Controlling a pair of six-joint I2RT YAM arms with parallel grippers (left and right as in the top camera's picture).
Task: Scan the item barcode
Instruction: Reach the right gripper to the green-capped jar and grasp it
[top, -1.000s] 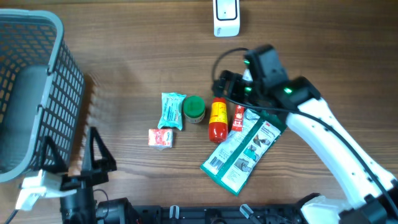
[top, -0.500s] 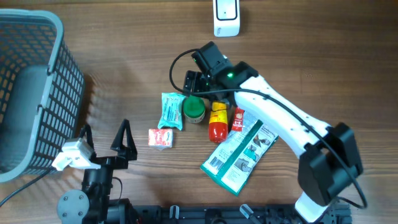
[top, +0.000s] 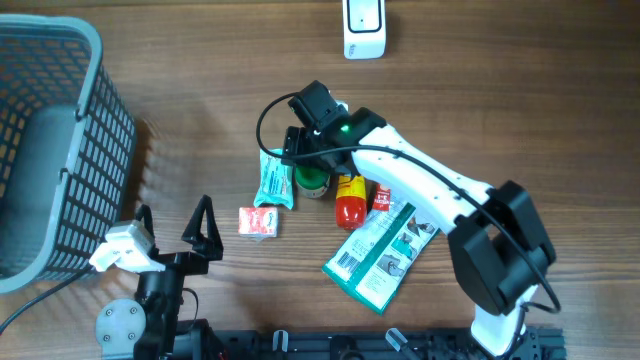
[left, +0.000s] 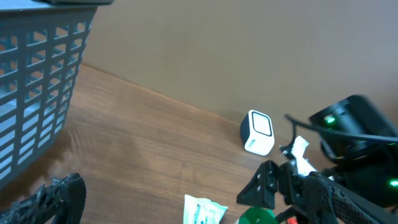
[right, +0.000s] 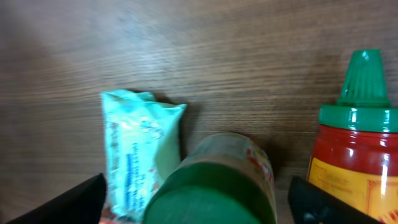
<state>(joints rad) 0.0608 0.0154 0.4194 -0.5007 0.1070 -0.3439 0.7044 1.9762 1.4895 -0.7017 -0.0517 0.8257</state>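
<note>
Sizing it up, biggest first. Brown wood-grain table carries everything. Grey plastic lattice basket sits at the left edge, well apart from the goods; probably the drop bin for scanned items. White-and-black right arm reaches diagonally over the item cluster, hiding part of the row.

Green-and-white flat pouch lies at an angle on the robot's side of the cluster, with a barcode showing at its lower-left end. Left gripper hangs near the front edge beside the basket, fingers spread and empty. It looks parked to keep the lane free. White boxy barcode scanner stands at the far edge, well apart from the cluster, so any item has to be lifted and carried to it.

Red squeeze bottle with yellow label and green cap lies flat in the row. Teal crinkled sachet lies flat too. Between them stands the green-lidded round jar, lid up; my read is that this is the pick. Right gripper hangs over it, one finger on each side, jaws wide apart, nothing clamped. The wide stance suits the jar's girth, but both neighbours sit close, so a finger could snag the sachet on the way down.

Small red-and-white carton sits alone just beside the sachet's near end. Thin red tube lies between the bottle and the pouch.
</note>
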